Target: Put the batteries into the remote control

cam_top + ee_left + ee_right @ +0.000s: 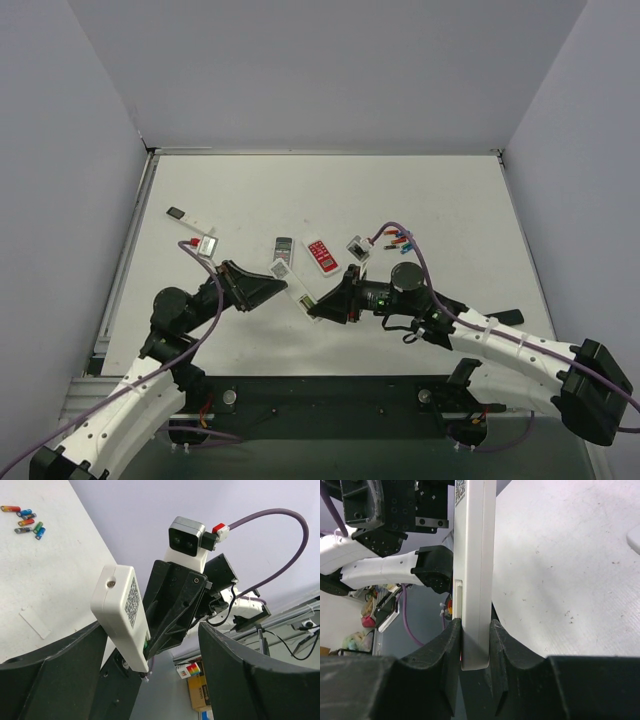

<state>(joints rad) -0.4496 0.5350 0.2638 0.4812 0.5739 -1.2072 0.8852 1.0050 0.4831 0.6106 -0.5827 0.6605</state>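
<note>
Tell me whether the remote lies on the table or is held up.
Held up: the right gripper has its jaws shut on the remote control, off the table.

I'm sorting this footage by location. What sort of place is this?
Probably a robotics lab work cell, not a home: a white table boxed in by plain wall panels, a left arm and right arm mounted at its near edge, and a cardboard box on the floor beyond.

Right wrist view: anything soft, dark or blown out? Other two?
Right wrist: the right fingers at the bottom edge are soft and near-black, the remote control is sharp, the table runs bright. Left wrist: the left fingers are dark blurs, QR label crisp. Top external: even light, soft shadows, batteries tiny.
</note>
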